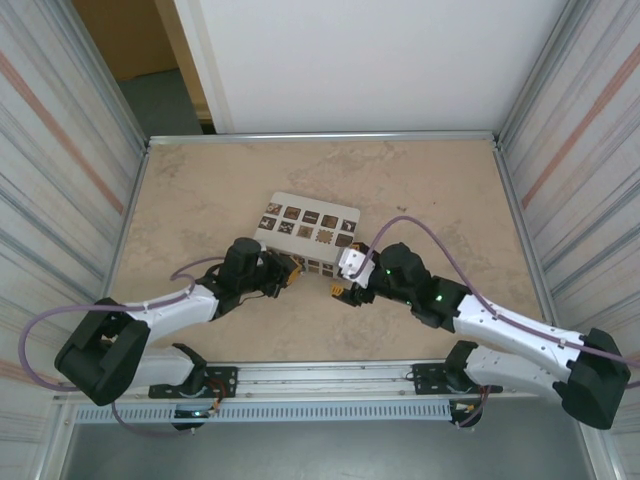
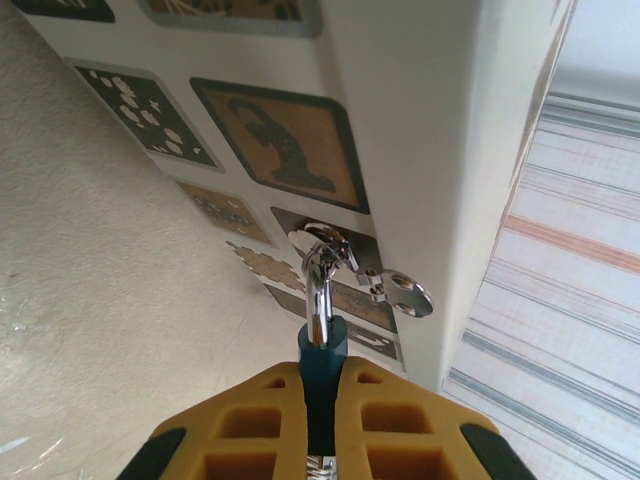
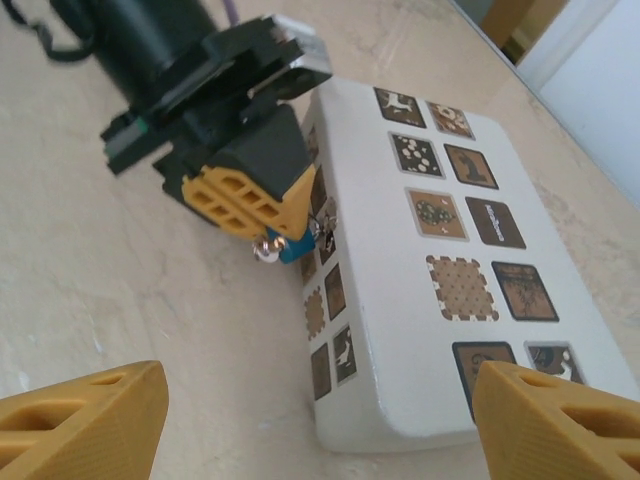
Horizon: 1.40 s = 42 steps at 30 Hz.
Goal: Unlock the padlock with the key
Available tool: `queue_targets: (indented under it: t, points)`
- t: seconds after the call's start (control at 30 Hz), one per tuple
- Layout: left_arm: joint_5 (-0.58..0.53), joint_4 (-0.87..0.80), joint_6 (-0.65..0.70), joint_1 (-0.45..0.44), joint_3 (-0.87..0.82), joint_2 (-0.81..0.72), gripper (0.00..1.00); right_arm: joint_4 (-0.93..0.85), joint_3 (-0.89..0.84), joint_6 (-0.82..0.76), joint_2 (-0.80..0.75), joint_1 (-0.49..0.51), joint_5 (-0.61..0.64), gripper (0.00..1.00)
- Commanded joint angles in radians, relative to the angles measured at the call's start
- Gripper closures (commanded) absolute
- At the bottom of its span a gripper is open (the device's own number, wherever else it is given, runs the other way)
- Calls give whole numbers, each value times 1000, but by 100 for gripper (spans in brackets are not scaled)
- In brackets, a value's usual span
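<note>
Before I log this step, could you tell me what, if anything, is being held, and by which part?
The left gripper clamps the teal padlock by its body; the right gripper is open and holds nothing.

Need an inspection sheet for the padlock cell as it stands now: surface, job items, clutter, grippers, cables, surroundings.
Surface: beige marbled tabletop, no spills seen.
Job's things: teal padlock, its silver shackle hooked into a metal latch on the side of the white patterned box; key not identifiable.
Clutter: nothing seen.
Grippers: left gripper has its yellow fingers shut on the padlock body; right gripper is open, holds nothing and faces the box.
Cables: purple cables loop off both arms, no snag seen.
Surroundings: striped side panels, white back panel, aluminium rail at the near edge.
</note>
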Motion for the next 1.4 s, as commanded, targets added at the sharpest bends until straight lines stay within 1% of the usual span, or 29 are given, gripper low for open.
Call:
queue_targets:
  t: [0.0,0.17,0.3,0.57,0.67,0.83,1.1,1.37]
  points:
    - [25,10,-6,-7,49,-6,100,15,12,-183,54,56,132,21]
    - [29,6,-17,-6,60,5,100,107,16,-295,149,135,271,22]
    - [41,25,-34,-6,61,15,100,174,28,-339,228,172,338,29]
    - [50,19,-40,-8,72,22,100,228,67,-316,343,186,321,44]
    - [49,18,-42,-10,71,22,100,263,71,-306,377,187,324,47]
    - [50,18,-44,-9,70,26,100,285,88,-292,434,186,328,56]
    - [52,24,-46,-10,66,33,100,349,94,-262,495,178,350,64]
    - [54,27,-46,-10,65,34,100,368,100,-247,511,177,345,70]
